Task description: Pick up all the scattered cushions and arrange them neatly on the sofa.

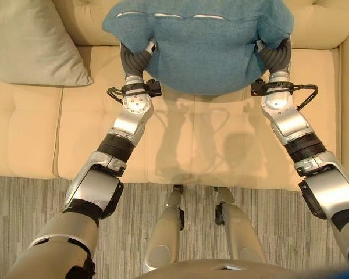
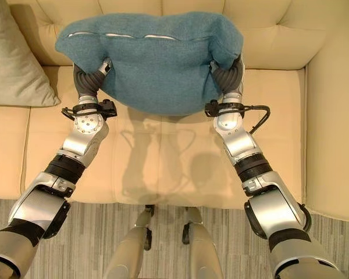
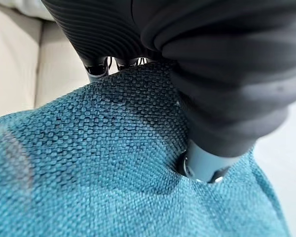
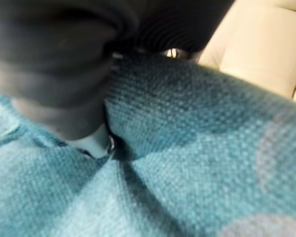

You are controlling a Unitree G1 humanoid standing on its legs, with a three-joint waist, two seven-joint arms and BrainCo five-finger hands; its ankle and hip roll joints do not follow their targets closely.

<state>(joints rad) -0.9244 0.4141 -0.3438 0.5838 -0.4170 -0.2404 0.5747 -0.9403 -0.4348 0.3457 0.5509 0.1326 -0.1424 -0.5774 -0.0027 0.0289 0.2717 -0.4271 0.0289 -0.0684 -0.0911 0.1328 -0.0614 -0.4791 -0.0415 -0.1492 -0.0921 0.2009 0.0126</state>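
**Teal cushion held over the sofa seat**

A cream sofa [image 2: 163,168] stands on a grey striped carpet [image 1: 23,203], with tufted back cushions behind. No writing or label can be read on anything. A teal cushion [image 2: 157,58] hangs above the right-end seat, its zip seam along the far edge, casting a shadow on the seat below. The left hand [image 1: 141,55] grips its left edge and the right hand [image 1: 273,55] its right edge. The wrist views add what the head views hide: each thumb [image 3: 204,165] presses into the woven fabric, pinching it against the fingers. A beige cushion [image 1: 29,40] leans in the sofa's left corner, well apart from the teal one.
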